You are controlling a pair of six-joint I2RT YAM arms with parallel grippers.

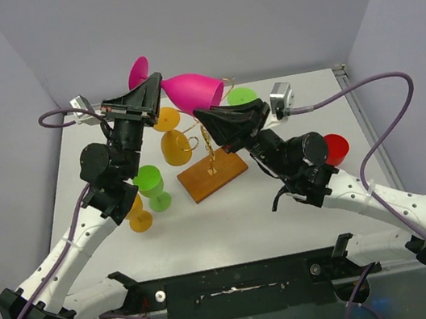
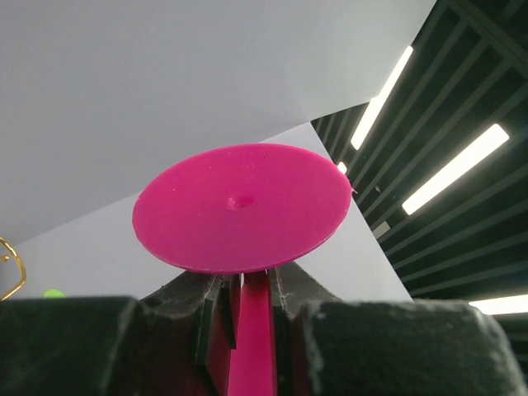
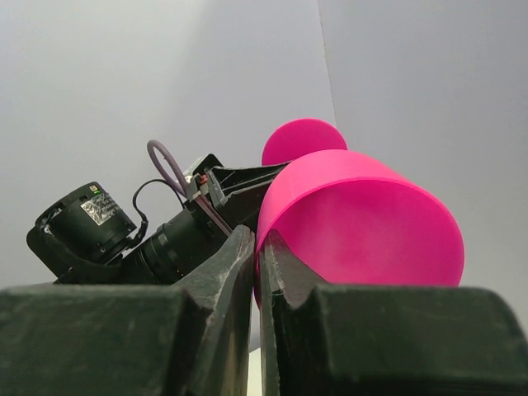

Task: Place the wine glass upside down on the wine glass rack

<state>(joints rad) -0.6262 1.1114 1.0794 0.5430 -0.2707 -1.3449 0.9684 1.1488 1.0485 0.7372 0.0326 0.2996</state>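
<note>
Ceiling lights (image 2: 454, 169): left wrist only; pink glass (image 1: 193, 91) everywhere.

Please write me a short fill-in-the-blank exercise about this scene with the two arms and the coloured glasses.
1. The left tool grips the pink glass by its ____.
2. The right tool pinches the rim of its ____.
3. The wire of the rack is ____ in colour.
4. The red glass is beside the ____ arm.

Missing words: stem; bowl; gold; right.
</note>
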